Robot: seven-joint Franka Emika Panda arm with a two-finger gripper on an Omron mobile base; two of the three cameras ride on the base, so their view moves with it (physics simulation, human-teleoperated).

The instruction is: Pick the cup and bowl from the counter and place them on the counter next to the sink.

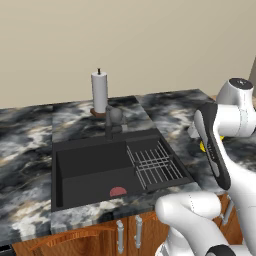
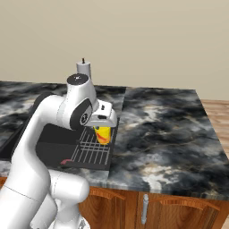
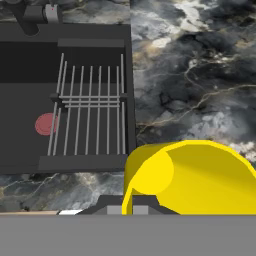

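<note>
End effector [image 2: 103, 130] clamped on the cup [image 2: 103, 133], held in the air, not yet set down. In the hand view the cup [image 3: 192, 177] sits right at the tips, open mouth toward us. Directly beneath the end effector: the edge where the rack [image 3: 89, 110] of the sink [image 1: 95, 172] meets the surface [image 2: 165, 129]. Bare marble lies just beside it, on the side away from the basin.

We judge the step in hand as placing the cup. To do it well: shift sideways off the sink rim until we are wholly over marble, lower straight, let the base touch flat, only then part the tips. Risk: a release too near the rim tips the cup into the rack.
</note>
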